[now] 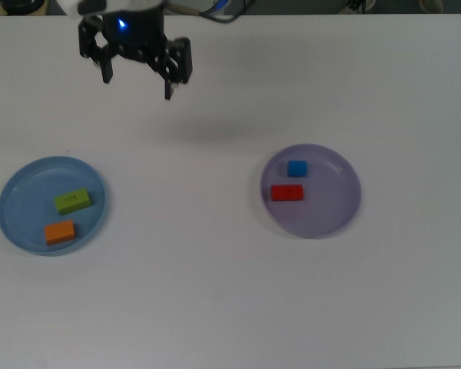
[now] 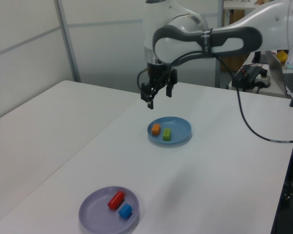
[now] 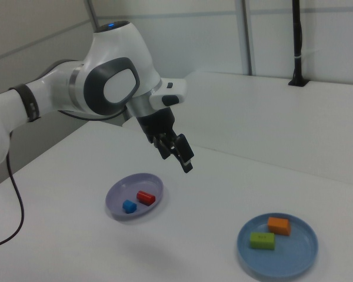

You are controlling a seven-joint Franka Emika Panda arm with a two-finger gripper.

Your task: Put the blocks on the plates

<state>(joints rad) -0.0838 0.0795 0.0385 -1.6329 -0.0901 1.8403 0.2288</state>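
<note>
Up near the top view's upper left, gripper point(image 1: 136, 84) hangs above the table point(image 1: 215, 292), fingers spread wide, nothing between them. Arm is mostly cropped out of the top view; only the wrist and a blue light show there. Left view has the gripper point(image 2: 157, 95) above and behind the blue plate point(image 2: 183, 139); right view has it point(image 3: 175, 154) above the lavender plate point(image 3: 119, 194).

Blue plate point(image 1: 15, 223), top view's left: green block point(image 1: 73, 201) and orange block point(image 1: 60, 231) both lying flat on it, near each other, not touching.

Lavender plate point(image 1: 330, 215), right of centre in the top view: blue block point(image 1: 296, 168) and red block point(image 1: 286, 192), just beside each other. They don't touch.

Plates are well apart. Left view crops the lavender plate's near rim at the bottom edge.
</note>
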